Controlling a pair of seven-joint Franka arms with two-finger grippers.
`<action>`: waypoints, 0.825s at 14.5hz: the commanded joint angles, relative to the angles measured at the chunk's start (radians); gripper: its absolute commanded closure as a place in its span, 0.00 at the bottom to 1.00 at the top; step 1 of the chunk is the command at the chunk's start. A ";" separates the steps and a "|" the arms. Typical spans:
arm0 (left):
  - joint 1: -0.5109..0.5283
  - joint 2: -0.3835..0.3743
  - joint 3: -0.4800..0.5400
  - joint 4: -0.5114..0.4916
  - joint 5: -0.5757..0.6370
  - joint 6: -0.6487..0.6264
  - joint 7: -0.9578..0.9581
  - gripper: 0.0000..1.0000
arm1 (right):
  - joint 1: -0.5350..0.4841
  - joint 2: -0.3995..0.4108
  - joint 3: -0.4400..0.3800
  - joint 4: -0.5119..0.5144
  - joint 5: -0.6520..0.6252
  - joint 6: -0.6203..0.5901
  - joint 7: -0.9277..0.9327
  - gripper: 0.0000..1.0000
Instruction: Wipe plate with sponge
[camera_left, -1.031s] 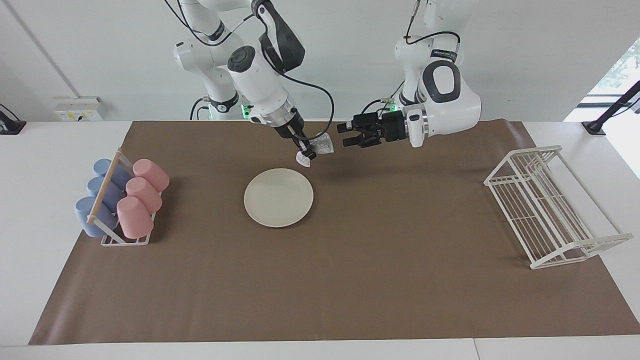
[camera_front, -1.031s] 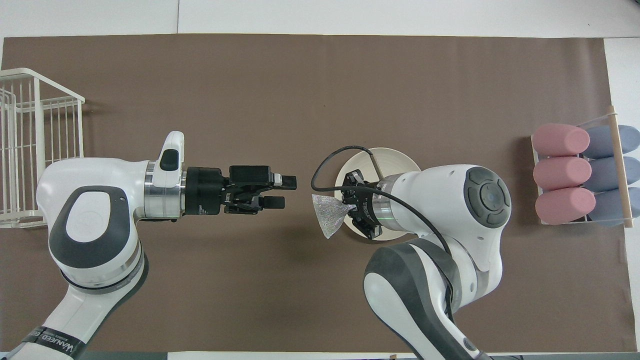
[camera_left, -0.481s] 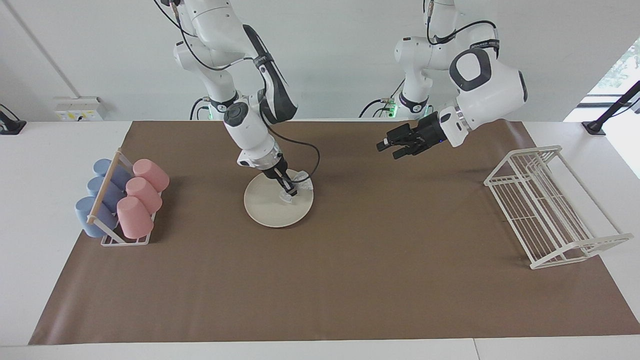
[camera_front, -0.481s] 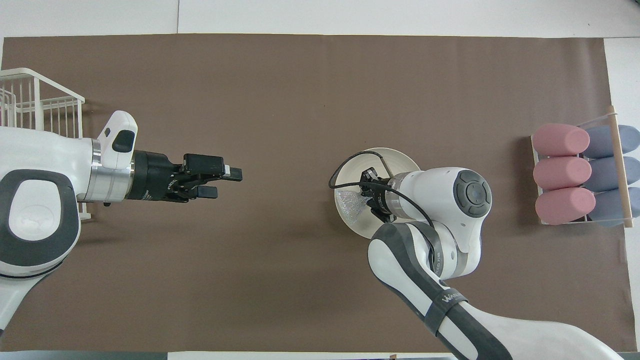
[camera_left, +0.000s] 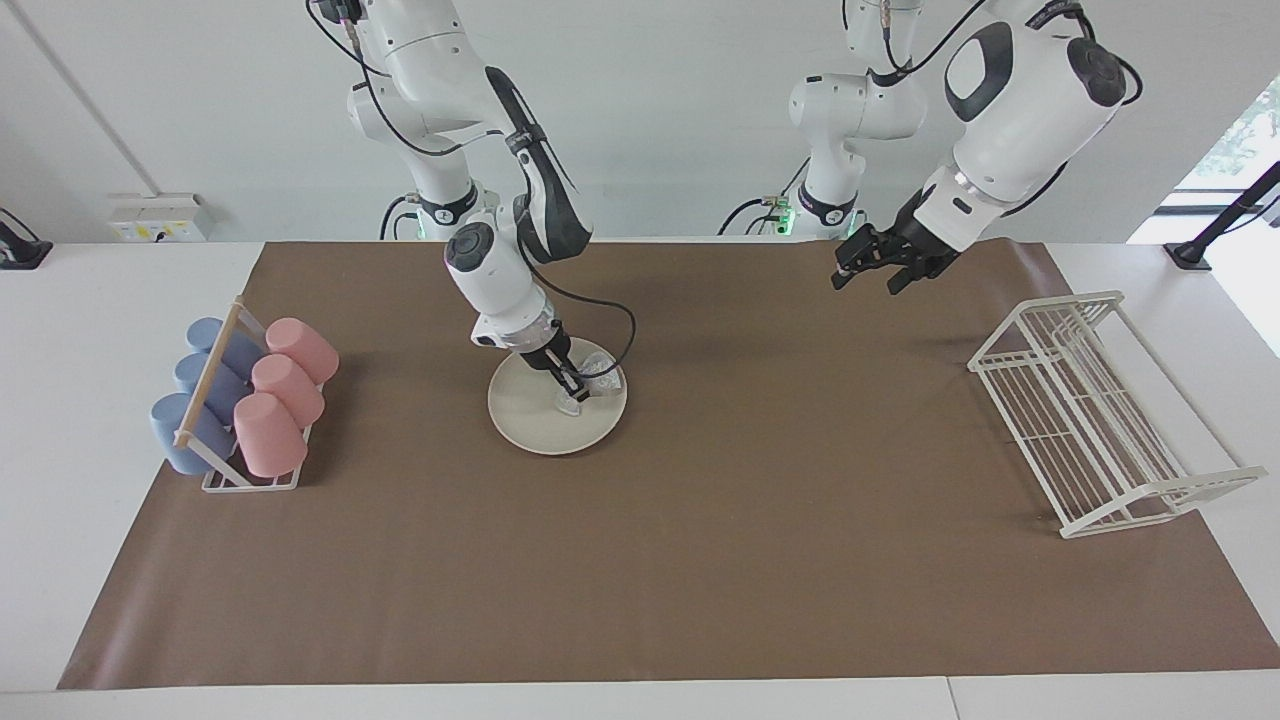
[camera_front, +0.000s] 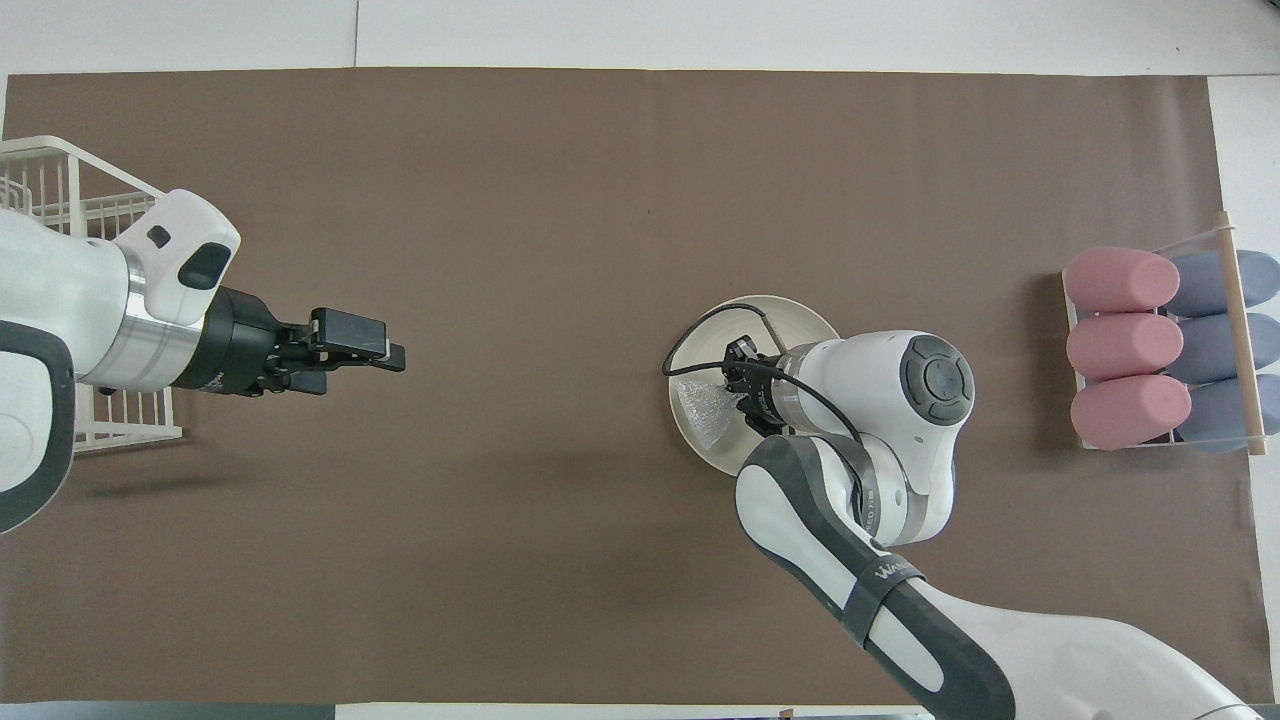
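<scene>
**Two arms at the table, one pressing the sponge onto the plate**

Two grippers are in view. The right gripper (camera_left: 572, 388) is down on the plate (camera_left: 535, 415), its fingers closed tight on the sponge (camera_left: 596, 374), a silvery, glittery pad that lies on the plate's surface at the side toward the left arm's end of the table. In the overhead view the sponge (camera_front: 706, 412) shows as a speckled grey wedge on the plate (camera_front: 790, 312), just in front of the right gripper (camera_front: 742, 398).

The plate sits on the brown mat (camera_left: 640, 560), a little nearer the robots' edge of it than the middle and somewhat toward the right arm's end.

The left gripper (camera_left: 876, 270) hangs in the air with its jaws open and nothing between them, over the mat about midway between its robots' edge and the far edge, toward the left arm's end and well apart from the plate.

A white wire rack (camera_left: 1095, 410) stands at the mat's edge at the left arm's end. At the right arm's end, a small rack (camera_left: 215, 400) holds three pink cups (camera_left: 285, 385) and three blue cups (camera_left: 185, 425) lying on their sides.
</scene>
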 joint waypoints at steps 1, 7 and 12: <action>0.003 0.018 -0.006 0.104 0.145 -0.096 -0.013 0.00 | -0.062 0.021 0.007 -0.022 0.015 0.013 -0.107 1.00; 0.001 0.129 -0.002 0.337 0.254 -0.310 -0.010 0.00 | -0.068 0.020 0.001 -0.028 0.013 0.013 -0.193 1.00; 0.035 0.133 -0.006 0.293 0.207 -0.213 -0.003 0.00 | -0.129 0.021 -0.002 -0.032 -0.002 0.014 -0.293 1.00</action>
